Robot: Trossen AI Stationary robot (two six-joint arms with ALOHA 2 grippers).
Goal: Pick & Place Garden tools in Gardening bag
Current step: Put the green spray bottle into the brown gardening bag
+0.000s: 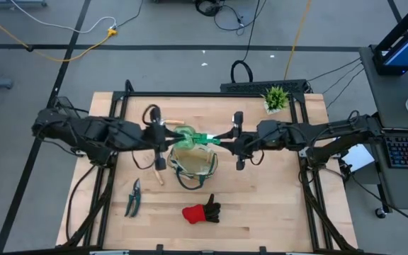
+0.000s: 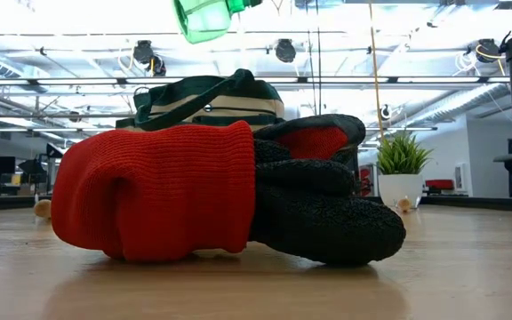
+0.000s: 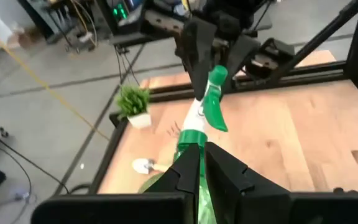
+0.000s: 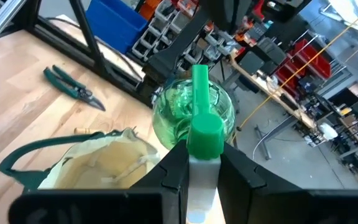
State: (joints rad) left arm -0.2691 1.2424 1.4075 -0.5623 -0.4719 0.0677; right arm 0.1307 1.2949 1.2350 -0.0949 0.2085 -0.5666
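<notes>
Glossy green plastic sprayer (image 4: 192, 115), knitted red cloth glove (image 2: 212, 191), pale wood table (image 1: 275, 198)

Red-and-black glove (image 2: 220, 191) lay on table (image 2: 469, 276); striped bag (image 2: 207, 100) behind it, potted plant (image 2: 401, 171) beyond, green bottle (image 2: 204, 18) overhead.

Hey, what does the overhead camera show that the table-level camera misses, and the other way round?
Only the high view shows both arms meeting over the bag, the left pincer empty and the right pincer shut on the green-and-white spray bottle, plus the pruning shears lying left of the glove. Only the low view shows the room behind the table, its ceiling lights, and the glove's side from close up. Both show the red-and-black glove, the gardening bag behind it, the potted plant and the wooden table.
</notes>
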